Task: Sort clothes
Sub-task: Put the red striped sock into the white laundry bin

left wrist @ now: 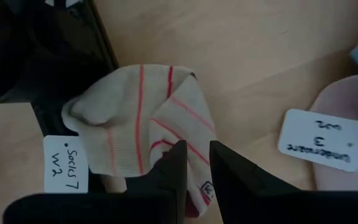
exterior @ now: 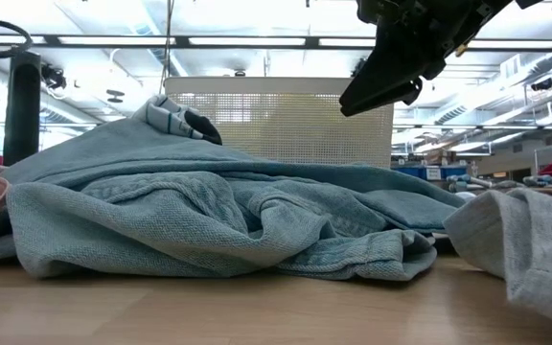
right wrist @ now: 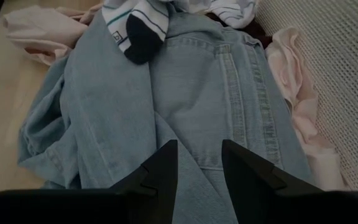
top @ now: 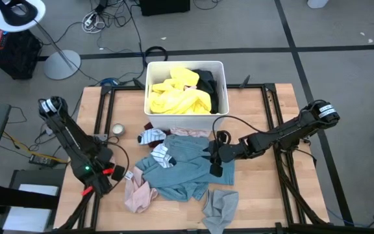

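A light blue denim garment [top: 180, 170] lies spread in the table's middle, with a striped sock [top: 163, 155] on it. My right gripper [top: 214, 162] hovers open above its right part, clear of it, as the low view [exterior: 391, 81] and the right wrist view [right wrist: 194, 165] show. My left gripper [top: 112, 173] is at the table's left edge, part open above a cream sock with red stripes [left wrist: 135, 124]. A salmon pink garment [top: 139, 195] lies beside it, and a grey garment [top: 221, 207] lies at the near edge. My left gripper holds nothing between its two fingers, which are above the sock's near edge [left wrist: 197, 163], where a small tag shows. The rest of the sock spreads out beyond the fingertips over the wood and the dark frame rail.
A white bin [top: 221, 71] at the far middle holds yellow garments [top: 177, 97] and a black one [top: 206, 81]. Another striped sock [top: 151, 136] and pale pink cloth [top: 190, 132] lie in front of it. A small round object [top: 117, 130] stands at the left. Paper tags [left wrist: 66, 163] [left wrist: 322, 140] lie near the sock.
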Available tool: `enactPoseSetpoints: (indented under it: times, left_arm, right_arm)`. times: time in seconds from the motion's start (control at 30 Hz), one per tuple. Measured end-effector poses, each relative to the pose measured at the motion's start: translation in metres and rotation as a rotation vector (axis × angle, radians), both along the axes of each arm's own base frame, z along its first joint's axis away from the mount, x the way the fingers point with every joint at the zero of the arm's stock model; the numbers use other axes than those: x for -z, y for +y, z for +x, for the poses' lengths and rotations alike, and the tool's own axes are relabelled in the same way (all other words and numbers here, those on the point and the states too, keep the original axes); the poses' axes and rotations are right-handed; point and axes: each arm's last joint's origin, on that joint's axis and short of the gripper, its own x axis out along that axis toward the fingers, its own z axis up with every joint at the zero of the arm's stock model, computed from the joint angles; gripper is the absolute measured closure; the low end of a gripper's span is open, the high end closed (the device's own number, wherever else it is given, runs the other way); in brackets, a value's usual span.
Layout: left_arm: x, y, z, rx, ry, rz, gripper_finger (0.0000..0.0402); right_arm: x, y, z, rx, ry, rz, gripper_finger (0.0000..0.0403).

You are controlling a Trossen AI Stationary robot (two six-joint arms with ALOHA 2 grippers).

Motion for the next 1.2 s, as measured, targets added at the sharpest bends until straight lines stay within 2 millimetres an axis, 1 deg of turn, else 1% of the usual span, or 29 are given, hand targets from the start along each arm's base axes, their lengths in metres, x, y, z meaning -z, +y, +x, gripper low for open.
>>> enactPoseSetpoints:
  times: [0.17,0.27,0.33,0.43,0.53,0.6,0.67,0.7,0.8,1.0,1.07,1.2]
  left_arm:
    - [0.013,-0.005,0.003,0.001,0.027,0.024,0.0329]
    - [0.026,-0.008,0.004,0.015,0.029,-0.011,0.0329]
    - [0.032,-0.008,0.004,0.013,0.054,-0.003,0.0329]
    - [0.038,-0.01,0.005,0.012,0.051,-0.018,0.0331]
    - [0.043,-0.01,0.004,0.008,0.067,-0.027,0.0343]
    - [0.045,-0.01,0.004,0.004,0.073,-0.038,0.0362]
    - [0.043,-0.011,0.004,0.0,0.089,-0.053,0.0388]
    - [0.042,-0.012,0.004,-0.002,0.092,-0.057,0.0394]
    - [0.03,-0.016,0.006,-0.003,0.099,-0.046,0.0399]
    - [-0.005,-0.023,0.011,0.0,0.118,-0.016,0.04]
    - [-0.008,-0.024,0.013,0.012,0.095,-0.01,0.04]
    - [-0.007,-0.029,0.02,0.12,-0.041,-0.014,0.0395]
  right_arm:
    - [0.0,0.0,0.0,0.006,-0.002,0.009,0.0277]
    - [0.0,0.001,0.0,0.003,-0.003,0.011,0.0277]
    - [0.0,0.002,0.0,0.001,-0.005,0.012,0.0277]
    - [0.0,0.003,-0.001,-0.003,-0.006,0.012,0.0277]
    - [-0.001,0.004,-0.001,-0.005,-0.01,0.014,0.0277]
    - [-0.001,0.004,-0.001,-0.006,-0.011,0.014,0.0277]
    - [-0.001,0.005,-0.001,-0.008,-0.013,0.016,0.0277]
    - [-0.001,0.006,-0.001,-0.008,-0.014,0.019,0.0277]
    - [-0.001,0.006,-0.001,-0.007,-0.014,0.02,0.0277]
    - [-0.001,0.006,-0.001,-0.007,-0.014,0.02,0.0277]
    - [-0.001,0.006,-0.001,-0.007,-0.014,0.02,0.0277]
    - [-0.001,0.006,-0.001,-0.007,-0.014,0.02,0.0277]
